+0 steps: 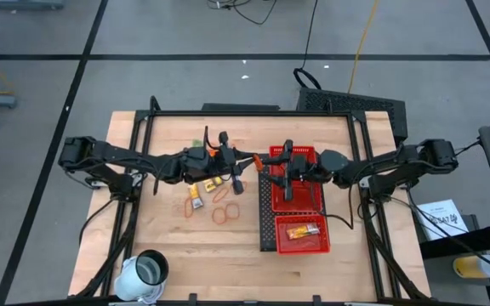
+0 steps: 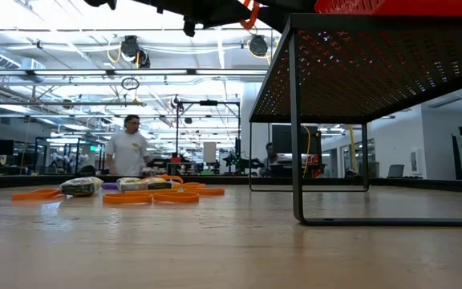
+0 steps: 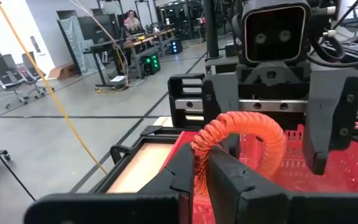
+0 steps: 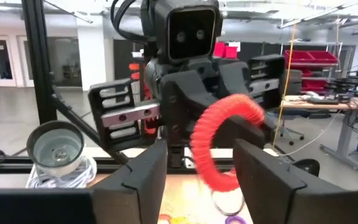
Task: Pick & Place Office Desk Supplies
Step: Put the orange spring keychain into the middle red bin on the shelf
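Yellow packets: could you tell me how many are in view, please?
3: two packets lie on the table beside the rubber bands; one packet lies in the red tray. The arms may hide more.

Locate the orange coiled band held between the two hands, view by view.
High: coiled band at table centre, between both arms.
Low: orange bit at top edge, partly cut off.
Left wrist: centre, pinched by left hand.
Right wrist: centre.
Shared landmark: red tray.

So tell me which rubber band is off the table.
The band pinched in the left tool, held in the air facing the right tool; the other bands lie flat on the table.
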